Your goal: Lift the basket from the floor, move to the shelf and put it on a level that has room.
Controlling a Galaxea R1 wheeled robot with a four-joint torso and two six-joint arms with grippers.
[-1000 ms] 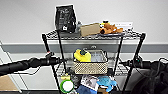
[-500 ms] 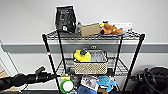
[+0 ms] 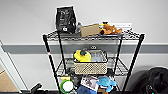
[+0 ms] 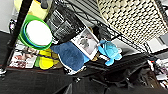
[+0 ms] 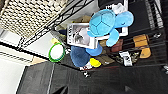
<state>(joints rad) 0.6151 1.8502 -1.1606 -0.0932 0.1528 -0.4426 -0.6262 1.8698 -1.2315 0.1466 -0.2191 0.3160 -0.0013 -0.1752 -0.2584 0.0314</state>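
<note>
The basket (image 3: 90, 64) sits square on the second-highest level (image 3: 117, 67) of the shelf (image 3: 138, 50), its woven front facing out, with a yellow soft toy (image 3: 81, 55) and what looks like a clear container tucked inside it. From where I stand, the lift off the floor and the placing both look done: nothing grips the basket, and it rests flat on the wire grid with room to either side. What is left, if anything, is for the arms to clear off.

Of the arms I can make out little. A dark arm segment (image 3: 35, 88) pokes in low on the robot's left, and a bulky dark shape (image 3: 156, 81) sits low on the right; both hang well below the basket's tier. Neither hand is plain enough for me to say whether its fingers are wide or narrow.

The wrist cameras look slantwise down from in front of the shelf, past the basket's woven front, at the tier beneath: a blue turtle plush (image 5: 106, 22), a green-rimmed bowl (image 4: 37, 33) and a printed picture card (image 4: 85, 43) crowd it. The top tier carries a black bag (image 3: 65, 19), a cardboard box (image 3: 90, 30) and an orange toy (image 3: 110, 29).
</note>
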